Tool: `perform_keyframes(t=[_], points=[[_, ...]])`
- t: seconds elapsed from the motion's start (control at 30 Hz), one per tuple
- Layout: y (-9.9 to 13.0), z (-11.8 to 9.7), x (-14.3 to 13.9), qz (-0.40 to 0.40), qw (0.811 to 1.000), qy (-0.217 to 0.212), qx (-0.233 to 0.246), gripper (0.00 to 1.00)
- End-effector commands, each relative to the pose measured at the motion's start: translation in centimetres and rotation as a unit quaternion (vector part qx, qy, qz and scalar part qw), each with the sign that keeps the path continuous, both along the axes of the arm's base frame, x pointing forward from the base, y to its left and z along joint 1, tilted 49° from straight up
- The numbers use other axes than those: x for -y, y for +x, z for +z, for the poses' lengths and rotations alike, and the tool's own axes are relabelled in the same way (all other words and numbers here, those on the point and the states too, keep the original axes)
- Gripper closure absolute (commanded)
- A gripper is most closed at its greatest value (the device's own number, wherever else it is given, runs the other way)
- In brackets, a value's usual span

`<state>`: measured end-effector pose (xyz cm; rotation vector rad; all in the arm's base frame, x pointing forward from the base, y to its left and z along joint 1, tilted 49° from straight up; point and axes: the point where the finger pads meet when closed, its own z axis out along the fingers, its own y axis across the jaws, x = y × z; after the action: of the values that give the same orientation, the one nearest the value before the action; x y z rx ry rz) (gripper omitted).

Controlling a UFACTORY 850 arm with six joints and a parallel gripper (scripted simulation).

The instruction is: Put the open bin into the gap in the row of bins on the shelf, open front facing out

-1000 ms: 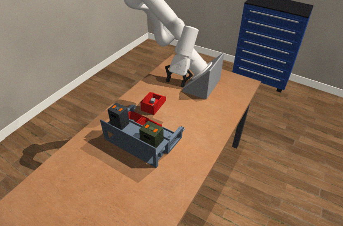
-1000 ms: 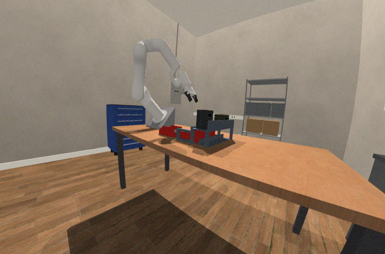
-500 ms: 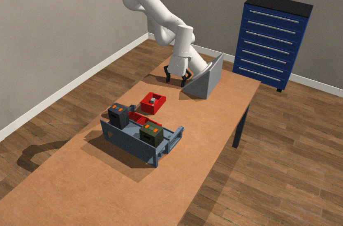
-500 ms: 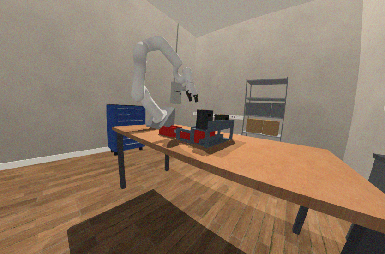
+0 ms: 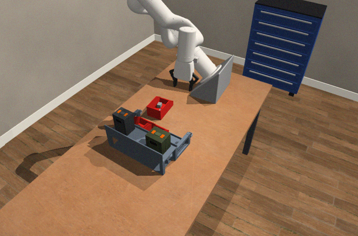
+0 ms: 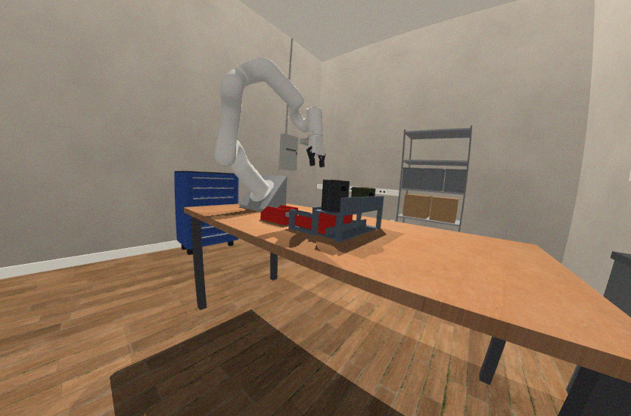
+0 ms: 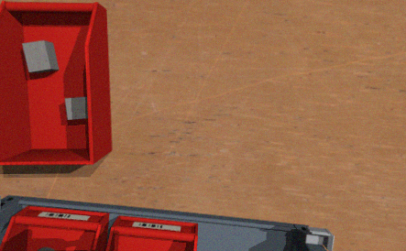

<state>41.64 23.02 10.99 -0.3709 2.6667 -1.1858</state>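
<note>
So the gripper [image 5: 183, 82] hangs high over the far end of the table [image 5: 213, 133], fingers spread wide w/ nothing in them. Loose red bin [image 5: 159, 107] sits on the table just beside the shelf [image 5: 135, 150], 2 grey parts [image 7: 39, 56] inside. Risk imo: grab one thin wall off-centre and the bin tips, parts slide out the open front.
</note>
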Motion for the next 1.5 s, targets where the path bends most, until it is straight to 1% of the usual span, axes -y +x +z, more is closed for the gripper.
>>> perform_keyframes(t=[0.0,0.83,1.0,1.4,1.47], points=[[0.1,0.1,0.1,-0.036,0.999,-0.012,-0.037,0.0],[0.1,0.1,0.1,-0.046,0.998,-0.014,-0.047,0.0],[-0.8,3.7,3.5,-0.046,0.998,-0.014,-0.047,0.0],[-0.8,3.7,3.5,-0.046,0.998,-0.014,-0.047,0.0],[-1.1,5.0,4.8,-0.046,0.998,-0.014,-0.047,0.0]])
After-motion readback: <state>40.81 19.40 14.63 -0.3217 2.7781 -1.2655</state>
